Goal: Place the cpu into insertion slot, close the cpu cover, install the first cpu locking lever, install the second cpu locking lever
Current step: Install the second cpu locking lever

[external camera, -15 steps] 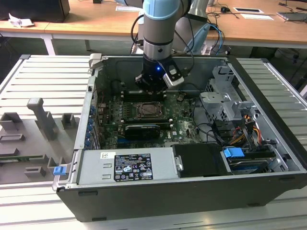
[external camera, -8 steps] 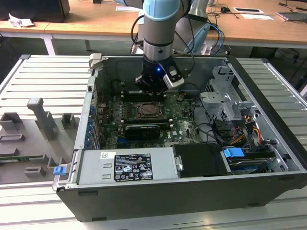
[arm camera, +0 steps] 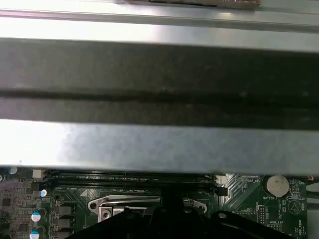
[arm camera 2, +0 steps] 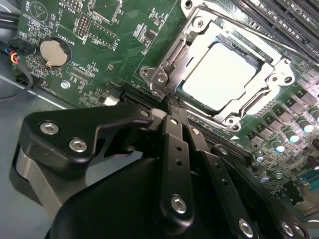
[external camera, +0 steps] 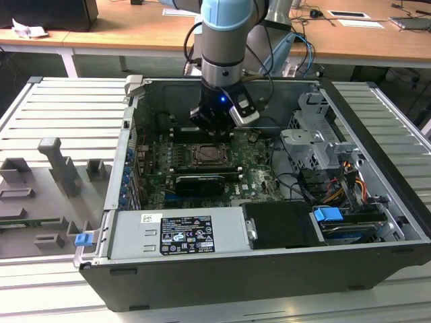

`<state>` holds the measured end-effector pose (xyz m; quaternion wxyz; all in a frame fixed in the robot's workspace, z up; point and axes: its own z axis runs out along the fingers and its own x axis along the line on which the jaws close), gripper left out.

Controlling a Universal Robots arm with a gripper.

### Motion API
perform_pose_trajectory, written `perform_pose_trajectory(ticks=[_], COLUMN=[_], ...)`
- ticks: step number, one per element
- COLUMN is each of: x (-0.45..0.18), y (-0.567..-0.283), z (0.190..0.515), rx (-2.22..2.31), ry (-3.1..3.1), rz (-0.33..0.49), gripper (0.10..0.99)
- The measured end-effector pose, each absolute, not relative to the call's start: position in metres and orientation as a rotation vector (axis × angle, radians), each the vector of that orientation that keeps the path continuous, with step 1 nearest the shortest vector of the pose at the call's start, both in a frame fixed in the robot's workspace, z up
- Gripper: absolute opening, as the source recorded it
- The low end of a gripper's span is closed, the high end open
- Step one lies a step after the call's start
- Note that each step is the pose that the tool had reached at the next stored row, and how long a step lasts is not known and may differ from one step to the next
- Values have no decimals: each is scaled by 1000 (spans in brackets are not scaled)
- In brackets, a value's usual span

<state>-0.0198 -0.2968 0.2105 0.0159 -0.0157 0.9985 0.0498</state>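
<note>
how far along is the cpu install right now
Done, it seems: the cpu sits in the insertion slot, and the cpu cover lies flat around it. In hand: the gripper, fingers together and holding nothing, has its tip at the cover's corner, in the second wrist view. Left: whether either locking lever is latched cannot be told.

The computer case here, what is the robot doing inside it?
The arm has its pincer down inside the open computer case, right at the edge of the insertion slot on the green motherboard. The cpu already sits in the slot, and the cpu cover lies closed around it. The pincer's fingers are together, holding nothing.
</note>
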Motion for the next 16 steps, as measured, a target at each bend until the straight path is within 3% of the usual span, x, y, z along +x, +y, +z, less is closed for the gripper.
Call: perform_pose_trajectory(ticks=[16], x=[-20], y=[-307], z=[217], rx=[-49], ry=[3105], rz=[155], gripper=[106])
